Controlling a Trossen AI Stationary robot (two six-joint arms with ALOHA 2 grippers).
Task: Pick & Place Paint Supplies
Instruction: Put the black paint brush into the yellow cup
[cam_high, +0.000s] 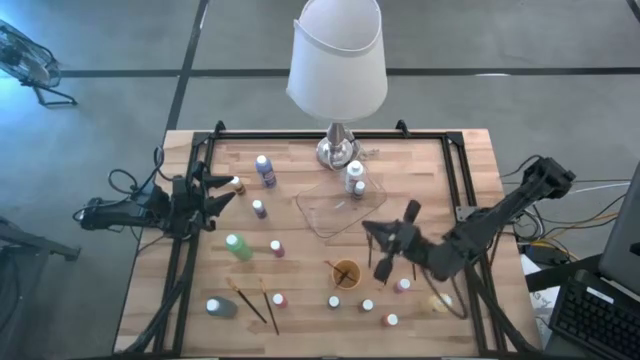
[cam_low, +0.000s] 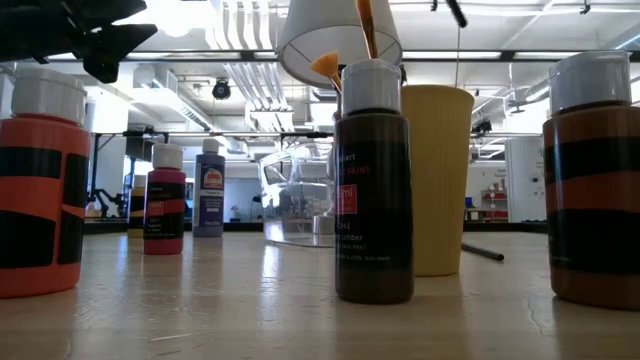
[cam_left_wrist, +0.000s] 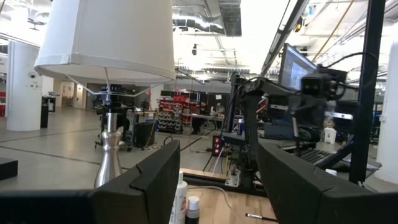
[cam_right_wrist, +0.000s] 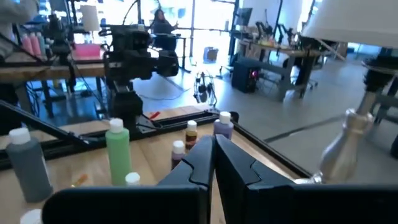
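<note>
Small white-capped paint bottles stand upright across the wooden table: purple, green, grey, and several near the front right. Two bottles stand in the clear tray. Two dark-handled brushes lie flat at the front left, and more stand in the orange cup. My right gripper hovers shut and holding a brush above the table, between tray and cup. My left gripper waits open at the left edge.
A lamp with a white shade stands at the table's far edge, just behind the tray. A dark frame runs along the table's sides. In the low view a brown bottle stands in front of the cup.
</note>
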